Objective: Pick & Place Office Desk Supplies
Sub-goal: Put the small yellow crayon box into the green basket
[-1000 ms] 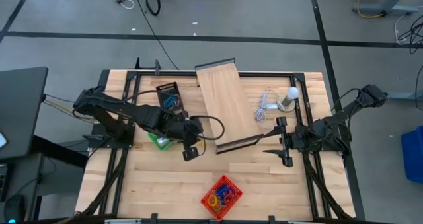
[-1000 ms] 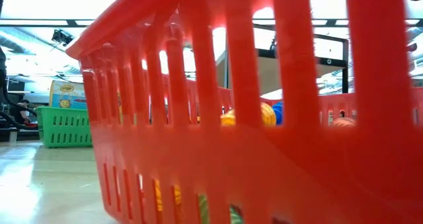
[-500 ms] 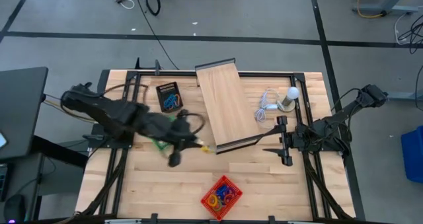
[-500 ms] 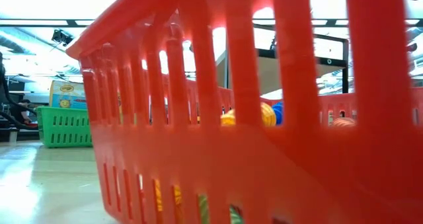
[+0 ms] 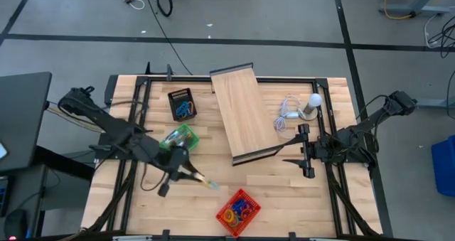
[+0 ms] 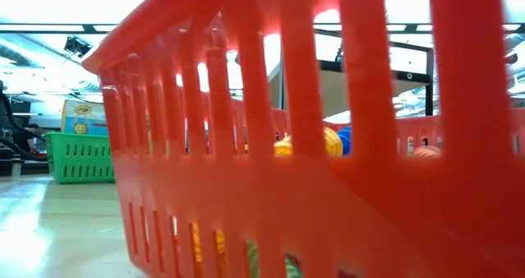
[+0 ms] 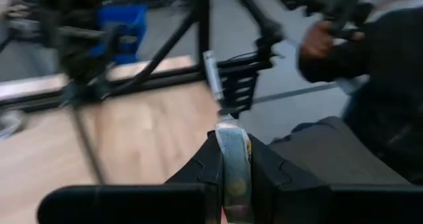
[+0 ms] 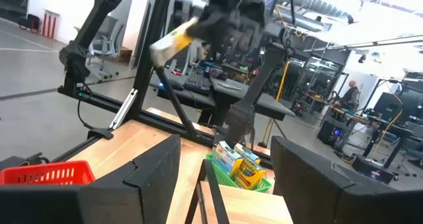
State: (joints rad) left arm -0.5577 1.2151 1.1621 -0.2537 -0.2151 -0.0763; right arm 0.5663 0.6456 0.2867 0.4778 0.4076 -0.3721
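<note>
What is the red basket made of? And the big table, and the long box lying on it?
The red basket looks like moulded plastic: glossy, one even colour, with slotted walls. The table looks like wood, a pale butcher-block top with visible strips and a slight sheen. The long box also looks wooden, pale with fine grain and a dark edge, though it may be only veneer.

Three baskets (image 5: 238, 211); perhaps three crayon boxes (image 8: 239, 166).
</note>
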